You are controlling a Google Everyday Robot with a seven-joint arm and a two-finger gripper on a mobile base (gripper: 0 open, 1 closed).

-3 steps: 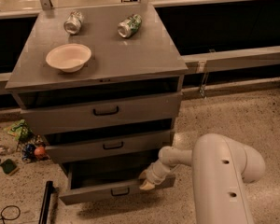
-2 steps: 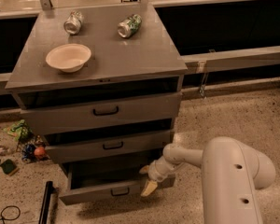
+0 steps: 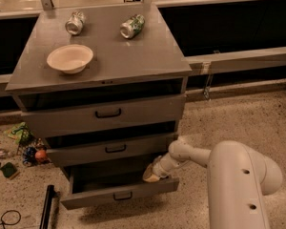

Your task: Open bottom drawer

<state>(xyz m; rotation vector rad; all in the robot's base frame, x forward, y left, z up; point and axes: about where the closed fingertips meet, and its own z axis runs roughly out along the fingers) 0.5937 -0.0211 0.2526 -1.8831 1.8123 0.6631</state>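
Observation:
The grey cabinet (image 3: 109,66) has three drawers. The bottom drawer (image 3: 119,194) is the lowest, with a shallow front and a small black loop handle (image 3: 122,196); it stands pulled out toward me, its dark inside showing. The middle drawer (image 3: 109,149) and the top drawer (image 3: 105,114) above it are pushed in. My gripper (image 3: 150,174) is at the end of the white arm (image 3: 238,180), at the right end of the bottom drawer, just above its front panel and under the middle drawer.
A cream bowl (image 3: 69,57) and two cans (image 3: 75,23) (image 3: 132,26) lie on the cabinet top. Litter (image 3: 24,149) sits on the speckled floor at the left. A black bar (image 3: 47,206) lies at the lower left. A dark counter wall (image 3: 238,27) runs behind.
My gripper has moved up and a little back at the drawer's right end. The arm's elbow has shifted right. The bottom drawer stays pulled out.

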